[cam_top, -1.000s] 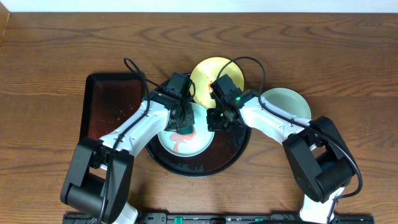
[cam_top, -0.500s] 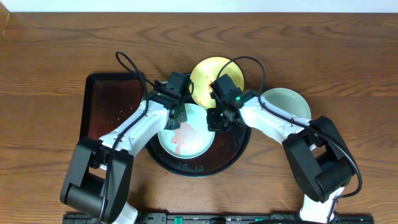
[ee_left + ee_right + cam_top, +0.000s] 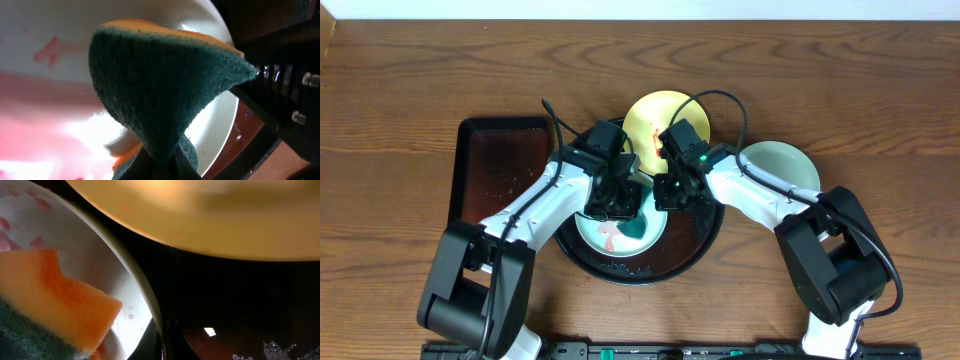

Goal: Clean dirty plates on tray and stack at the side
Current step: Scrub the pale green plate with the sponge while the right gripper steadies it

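Note:
A pale blue-green plate (image 3: 596,230) with red sauce smears lies in the round black tray (image 3: 650,272). My left gripper (image 3: 618,198) is shut on a green and orange sponge (image 3: 165,85) and presses it on this plate (image 3: 50,30). My right gripper (image 3: 665,192) is shut on the plate's right rim (image 3: 150,305), with the sponge's orange side (image 3: 55,295) close beside it. A pale yellow plate (image 3: 655,120) rests at the tray's back edge and fills the top of the right wrist view (image 3: 200,215). A second blue-green plate (image 3: 782,165) sits on the table to the right.
A rectangular black tray (image 3: 490,170) lies on the wooden table left of the round tray. The tray floor (image 3: 240,305) by the right gripper is wet. Both arms crowd together over the tray's middle.
The left gripper swept the sponge to the plate's upper left, then back to the right and down. The right gripper kept its hold on the rim and did not move.

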Controlling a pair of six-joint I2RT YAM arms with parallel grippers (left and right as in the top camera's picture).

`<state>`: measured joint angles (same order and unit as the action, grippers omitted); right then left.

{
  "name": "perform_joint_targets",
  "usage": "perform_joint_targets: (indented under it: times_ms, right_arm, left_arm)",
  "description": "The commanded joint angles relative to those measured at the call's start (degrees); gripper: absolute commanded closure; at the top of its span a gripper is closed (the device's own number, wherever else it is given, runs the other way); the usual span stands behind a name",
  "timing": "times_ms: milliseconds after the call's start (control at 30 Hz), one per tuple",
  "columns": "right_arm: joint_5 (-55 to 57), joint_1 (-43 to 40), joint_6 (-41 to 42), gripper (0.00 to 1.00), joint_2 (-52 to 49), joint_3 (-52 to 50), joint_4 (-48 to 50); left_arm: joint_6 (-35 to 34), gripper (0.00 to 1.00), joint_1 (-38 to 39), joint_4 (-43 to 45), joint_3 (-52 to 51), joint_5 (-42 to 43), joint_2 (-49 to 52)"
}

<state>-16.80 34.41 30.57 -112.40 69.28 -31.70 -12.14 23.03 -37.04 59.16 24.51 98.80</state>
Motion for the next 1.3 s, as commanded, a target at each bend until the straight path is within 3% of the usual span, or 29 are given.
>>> perform_joint_targets:
  times_ms: [0,167,333,433,633,767,933,1067,1167,1267]
  right_arm:
    - [0.5,0.1,0.4,0.99,-0.8,0.8,0.2]
    - [0.5,0.1,0.4,0.99,-0.8,0.8,0.2]
    - [0.5,0.1,0.4,0.99,-0.8,0.8,0.2]
    - [0.5,0.1,0.4,0.99,-0.8,0.8,0.2]
    - [0.5,0.1,0.4,0.99,-0.8,0.8,0.2]
    - [0.5,0.1,0.4,0.99,-0.8,0.8,0.2]
    - [0.5,0.1,0.4,0.99,-0.8,0.8,-0.1]
    - [0.5,0.1,0.0,0.99,-0.8,0.8,-0.2]
    - [0.5,0.1,0.0,0.99,-0.8,0.8,-0.4]
    - [0.5,0.1,0.0,0.99,-0.8,0.8,-0.4]
  left_arm:
    - [-3.7,0.93,-0.2,-1.9,-0.5,-8.7,0.2]
    - [-19.6,0.93,-0.2,-9.4,-0.5,-30.2,0.2]
    - [-21.2,0.93,-0.2,-10.0,-0.5,-31.7,0.2]
    - [-19.1,0.93,-0.2,-8.7,-0.4,-27.8,0.2]
    - [1.8,0.92,-0.2,-1.4,-0.5,-1.9,0.2]
    - [3.3,0.92,-0.2,1.4,-0.5,0.8,0.2]
    - [3.1,0.93,-0.2,3.8,-0.5,-6.3,0.2]
    - [1.6,0.93,-0.2,4.2,-0.5,-19.6,0.2]
    - [-5.5,0.93,-0.2,3.3,-0.5,-31.1,0.2]
    - [-12.6,0.93,-0.2,0.5,-0.5,-35.8,0.2]
